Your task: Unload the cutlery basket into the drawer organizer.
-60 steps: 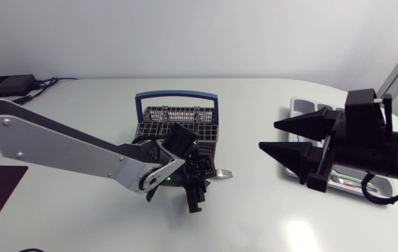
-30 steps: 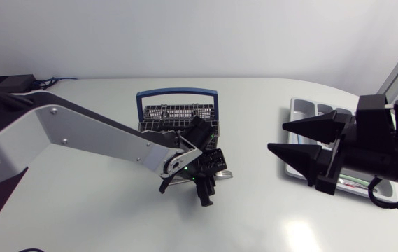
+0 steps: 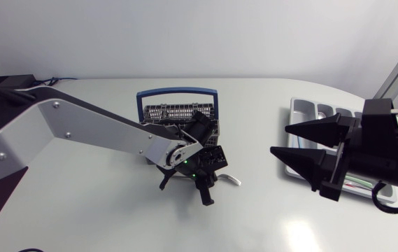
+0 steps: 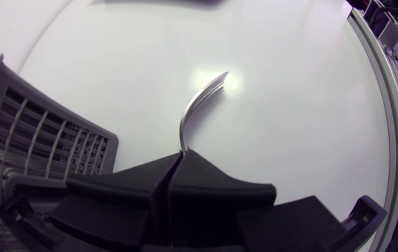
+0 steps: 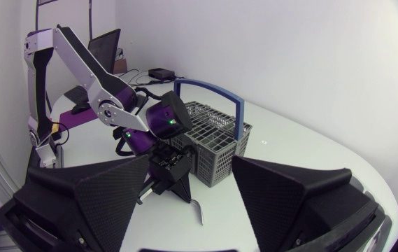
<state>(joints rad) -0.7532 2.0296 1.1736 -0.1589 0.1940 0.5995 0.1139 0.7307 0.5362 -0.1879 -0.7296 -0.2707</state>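
Left tool (image 3: 206, 190) holds a fork (image 3: 233, 180) — just beside the basket (image 3: 178, 92).

Bright even light on my end; soft glare on the white worktop (image 3: 300, 234), one patch by the fork (image 4: 209, 85); wrist cams warp at the edges.

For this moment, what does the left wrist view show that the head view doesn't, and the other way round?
Left wrist view only: a close look at the left gripper, its fingers pressed together on the handle of the fork, with the tines curving out ahead.
Head view only: the drawer organizer at the table's right side, the right gripper open near it, and the left arm's silver links.
Both: the fork, the grey basket beside the left gripper, and the white table.
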